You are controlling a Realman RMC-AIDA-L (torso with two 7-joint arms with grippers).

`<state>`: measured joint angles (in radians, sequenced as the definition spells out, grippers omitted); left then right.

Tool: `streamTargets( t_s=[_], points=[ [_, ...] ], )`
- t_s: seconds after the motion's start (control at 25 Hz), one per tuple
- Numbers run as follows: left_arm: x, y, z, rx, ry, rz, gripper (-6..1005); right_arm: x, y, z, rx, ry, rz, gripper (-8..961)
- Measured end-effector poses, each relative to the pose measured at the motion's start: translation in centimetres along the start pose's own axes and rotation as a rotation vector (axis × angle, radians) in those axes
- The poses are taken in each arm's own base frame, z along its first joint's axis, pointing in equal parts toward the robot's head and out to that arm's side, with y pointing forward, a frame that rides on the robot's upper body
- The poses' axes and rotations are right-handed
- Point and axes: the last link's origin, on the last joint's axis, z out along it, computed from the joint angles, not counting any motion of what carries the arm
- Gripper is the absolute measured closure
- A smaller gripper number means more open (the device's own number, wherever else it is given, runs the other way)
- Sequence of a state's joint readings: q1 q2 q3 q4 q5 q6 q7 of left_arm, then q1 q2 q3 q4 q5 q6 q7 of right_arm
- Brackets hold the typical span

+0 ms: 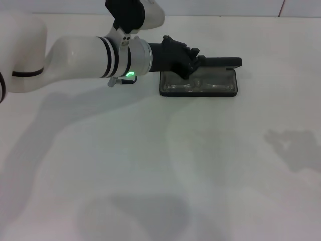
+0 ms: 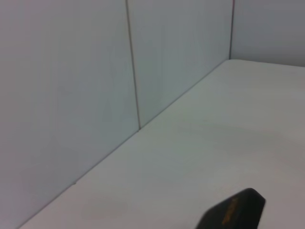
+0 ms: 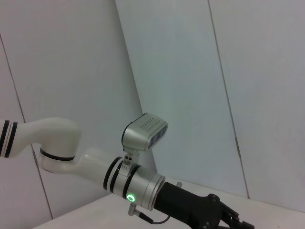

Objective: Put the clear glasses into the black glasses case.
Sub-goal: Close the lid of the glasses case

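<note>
Nearest you, the lower half of the head view is bare desk (image 1: pixel 150 191) crossed only by shadows, and your right gripper is nowhere in it; its wrist camera looks back at the left arm from the side. Higher up, in the upper middle of the frame, the black glasses case (image 1: pixel 198 83) lies open and flat, and the clear glasses (image 1: pixel 199 84) already rest in its tray, lenses side by side, frame along the case's length. Just behind them, your left gripper (image 1: pixel 193 59) reaches in from the upper left and sits over the far left part of the case, by the raised lid edge; whether its fingers are spread or pressed together cannot be told from here. The left wrist view shows only a dark corner of the lid with orange lettering. Judge the glasses as very light, thin, smooth and easily scratched or bent, so any nudge belongs on the bridge or frame rim, never the temples. The case is stiff and hinged; the lid's far edge looks the place to take hold for closing.
</note>
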<state>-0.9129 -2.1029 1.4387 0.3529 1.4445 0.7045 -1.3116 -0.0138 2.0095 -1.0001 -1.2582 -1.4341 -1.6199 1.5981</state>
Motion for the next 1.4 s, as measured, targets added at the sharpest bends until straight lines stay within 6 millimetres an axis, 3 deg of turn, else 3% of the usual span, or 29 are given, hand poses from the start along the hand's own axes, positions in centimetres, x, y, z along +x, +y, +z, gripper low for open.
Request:
streamTargets(
  t_s=[1.04, 1.2, 1.4],
  points=[
    [-2.3, 1.5, -0.6, -0.060, -0.035, 0.021, 813, -0.3, -0.3, 0.6, -0.012, -0.022, -0.007, 821],
    [-1.6, 2.3, -1.7, -0.093, 0.037, 0.046, 811, -0.2, -0.4, 0.5, -0.006, -0.016, -0.008, 820],
    [0.9, 3.4, -5.2, -0.193, 0.199, 0.036, 808, -0.1, -0.1, -0.8, -0.016, -0.008, -0.011, 819]
  ],
)
